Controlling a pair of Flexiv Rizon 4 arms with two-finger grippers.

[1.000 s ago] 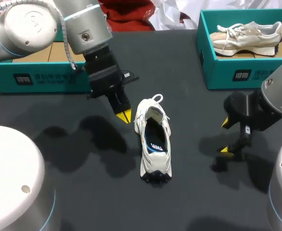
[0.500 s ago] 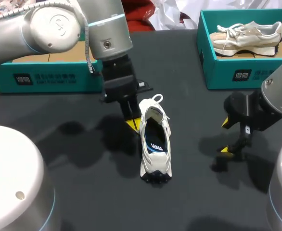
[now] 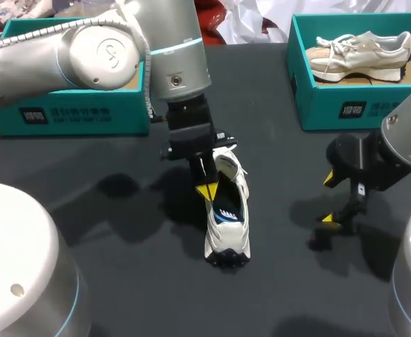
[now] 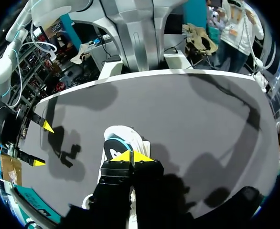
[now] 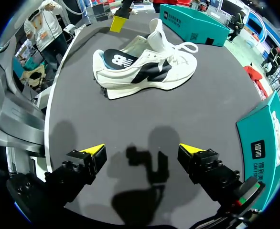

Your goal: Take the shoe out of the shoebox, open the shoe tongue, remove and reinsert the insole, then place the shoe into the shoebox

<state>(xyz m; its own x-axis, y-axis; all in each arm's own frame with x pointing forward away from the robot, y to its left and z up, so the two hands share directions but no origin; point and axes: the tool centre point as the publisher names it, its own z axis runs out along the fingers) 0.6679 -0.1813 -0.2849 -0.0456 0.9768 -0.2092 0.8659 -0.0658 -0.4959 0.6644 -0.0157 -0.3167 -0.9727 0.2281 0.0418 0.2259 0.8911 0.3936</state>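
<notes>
A white shoe (image 3: 227,214) with a dark side mark (image 5: 145,67) lies on the black table, its tongue (image 3: 226,163) standing up and the blue-printed insole (image 4: 114,146) showing in the opening. My left gripper (image 3: 207,191) is shut with nothing in it. Its yellow tips (image 4: 132,156) hang just over the side rim of the shoe's opening, and in the right wrist view the left gripper's tip (image 5: 117,23) shows beyond the shoe. My right gripper (image 3: 328,199) stands open and empty to the right of the shoe, and the shoe lies well ahead of its fingers (image 5: 142,150).
A teal shoebox (image 3: 72,112) sits at the back left, behind my left arm. A second teal shoebox (image 3: 346,105) at the back right holds a beige shoe (image 3: 360,50). In the left wrist view my right gripper (image 4: 38,144) shows off to the side.
My left arm has swung to the right, bringing its shut tips from beside the shoe's laces to over its opening. The right arm and the shoe have not moved.
</notes>
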